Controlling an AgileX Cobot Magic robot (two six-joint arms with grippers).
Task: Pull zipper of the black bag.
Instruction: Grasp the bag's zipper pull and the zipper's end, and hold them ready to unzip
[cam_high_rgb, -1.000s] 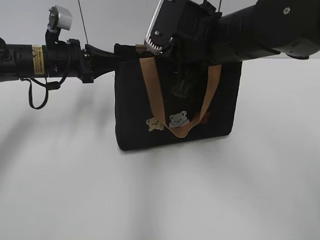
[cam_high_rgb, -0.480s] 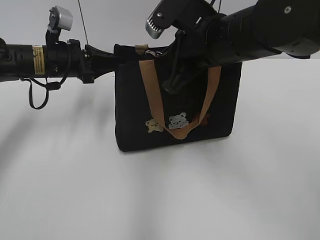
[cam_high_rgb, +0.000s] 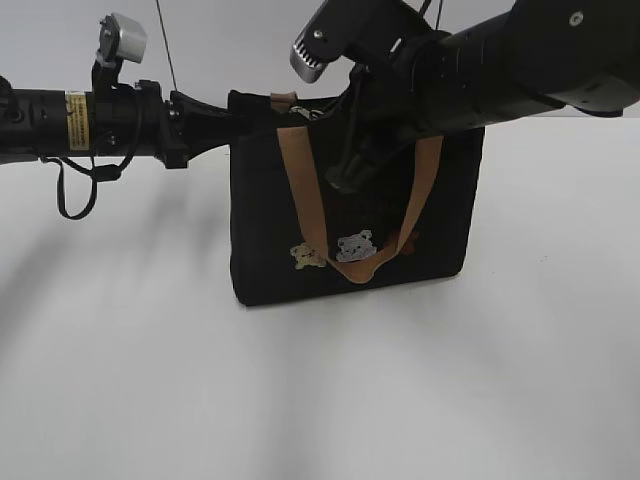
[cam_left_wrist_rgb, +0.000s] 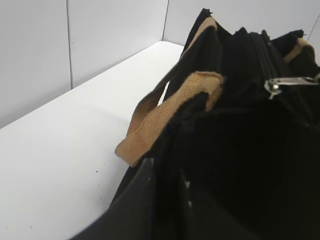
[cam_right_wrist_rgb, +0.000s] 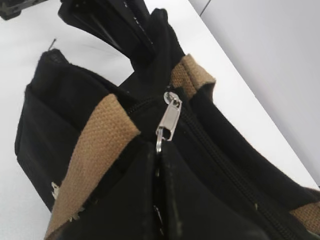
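Left arm: we see it reach in level from the left edge of the exterior view, with the left gripper (cam_high_rgb: 228, 118) at the upper left corner of the black bag (cam_high_rgb: 265, 250).
Left fingers: in the left wrist view they (cam_left_wrist_rgb: 145, 200) are clamped on the bag's end fabric, just below a frayed tan strap end (cam_left_wrist_rgb: 200, 85).
Bag: it stands upright on the white table (cam_high_rgb: 320, 400), near the middle, its tan handle (cam_high_rgb: 305, 190) hanging in a loop down the front face.
Patches: we make out small bear patches (cam_high_rgb: 355, 246) low on that face, by the bottom of the loop.
Zipper: the silver pull (cam_right_wrist_rgb: 169, 121) sits on the dark top seam near the bag's left end, between the strap ends.
Right gripper: the right gripper (cam_right_wrist_rgb: 158, 150) meets the lower end of the pull; the fingers look pressed together on its ring, though the dark view leaves us a little unsure.
Right arm: it comes down at a slant from the upper right, crossing in front of the bag's top.
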